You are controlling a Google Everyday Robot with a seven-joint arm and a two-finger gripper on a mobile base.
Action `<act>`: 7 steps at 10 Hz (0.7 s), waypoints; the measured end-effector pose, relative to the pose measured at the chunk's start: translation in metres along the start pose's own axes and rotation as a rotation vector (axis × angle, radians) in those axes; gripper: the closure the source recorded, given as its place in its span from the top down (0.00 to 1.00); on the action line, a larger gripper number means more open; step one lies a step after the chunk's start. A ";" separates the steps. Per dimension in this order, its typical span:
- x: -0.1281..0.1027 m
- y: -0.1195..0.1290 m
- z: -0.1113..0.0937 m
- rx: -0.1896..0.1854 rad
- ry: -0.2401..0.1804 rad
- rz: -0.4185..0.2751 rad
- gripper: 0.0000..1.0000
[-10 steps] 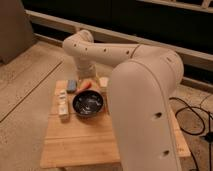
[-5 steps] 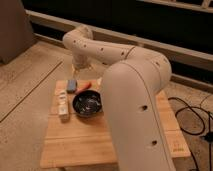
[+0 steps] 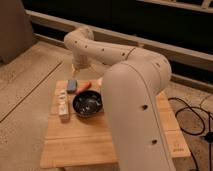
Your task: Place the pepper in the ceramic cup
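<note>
Only the bulky white arm [image 3: 135,100] has shifted, slightly leftward; the slender red-orange pepper [image 3: 86,86] lies on the wooden table [image 3: 75,145] just behind the round dark bowl [image 3: 87,104]. The gripper [image 3: 78,65] hangs farther behind the bowl, jaws spread, empty. Print on the white oblong item [image 3: 62,105] left of the bowl is unreadable.

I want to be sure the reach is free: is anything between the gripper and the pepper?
Nothing visible is. The gripper hangs open over the far edge of the table, just behind and left of the pepper, which lies uncovered beside a blue block and behind the dark bowl.
</note>
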 end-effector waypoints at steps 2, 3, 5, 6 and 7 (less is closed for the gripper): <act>-0.009 0.001 0.018 -0.002 0.005 0.027 0.65; -0.014 0.001 0.026 -0.012 0.003 0.041 0.65; -0.024 -0.003 0.041 -0.042 -0.004 0.077 0.65; -0.026 -0.006 0.050 -0.056 0.002 0.098 0.65; -0.024 -0.013 0.064 -0.069 0.023 0.135 0.65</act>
